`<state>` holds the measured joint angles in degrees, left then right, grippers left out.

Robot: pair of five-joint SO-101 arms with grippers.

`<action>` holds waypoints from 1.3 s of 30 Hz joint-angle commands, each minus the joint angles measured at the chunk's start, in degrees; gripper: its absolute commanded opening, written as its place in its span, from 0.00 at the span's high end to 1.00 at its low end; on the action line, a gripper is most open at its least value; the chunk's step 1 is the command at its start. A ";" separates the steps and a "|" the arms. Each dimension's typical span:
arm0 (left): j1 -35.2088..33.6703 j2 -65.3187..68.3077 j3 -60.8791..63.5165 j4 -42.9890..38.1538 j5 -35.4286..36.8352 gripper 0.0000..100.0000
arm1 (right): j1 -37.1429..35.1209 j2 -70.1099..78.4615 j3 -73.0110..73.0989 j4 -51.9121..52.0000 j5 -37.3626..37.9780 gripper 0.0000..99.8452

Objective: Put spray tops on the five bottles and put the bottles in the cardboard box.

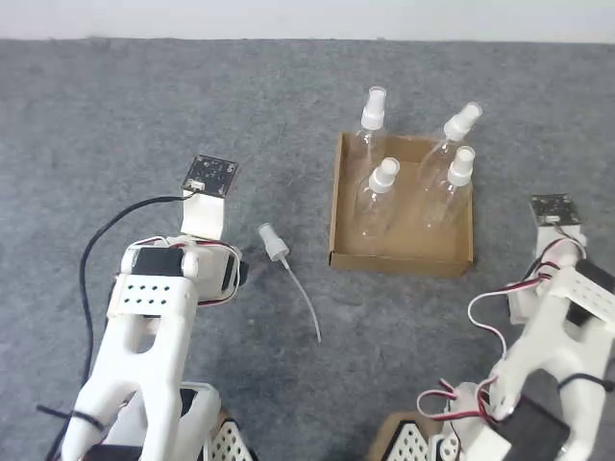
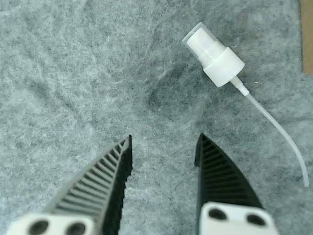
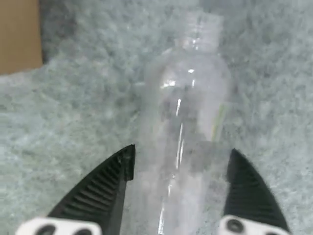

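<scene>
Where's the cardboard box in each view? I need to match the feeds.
High view: cardboard box right of centre, holding four capped bottles.
Left wrist view: a sliver of it at the frame edge, past the loose spray top.
Right wrist view: its brown wall in a corner, near the capless bottle.
Shared landmark: the grey mat.

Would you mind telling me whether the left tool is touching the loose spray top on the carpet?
Apart. The left wrist view shows bare carpet between the open left tool and the spray top.
</scene>
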<state>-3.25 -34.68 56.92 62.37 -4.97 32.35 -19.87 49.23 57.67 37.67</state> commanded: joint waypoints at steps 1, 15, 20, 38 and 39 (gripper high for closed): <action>-0.18 -2.02 -0.22 -0.70 0.79 0.80 | -1.45 -3.74 -0.97 2.33 3.87 0.73; 0.00 -1.93 -0.13 -0.79 0.79 0.80 | -2.33 4.26 -25.23 12.35 4.22 0.73; -0.09 -1.93 -0.13 -0.79 0.79 0.80 | -2.51 14.29 -29.63 12.00 4.13 0.73; -0.09 -1.93 -0.13 -0.79 0.79 0.80 | -4.97 25.71 -30.15 5.93 3.60 0.78; -0.09 -1.93 -0.13 -0.79 0.79 0.80 | -5.41 26.42 -30.15 5.41 2.46 0.78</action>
<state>-3.25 -34.68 56.92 62.37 -4.97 28.66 6.51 22.33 64.97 41.19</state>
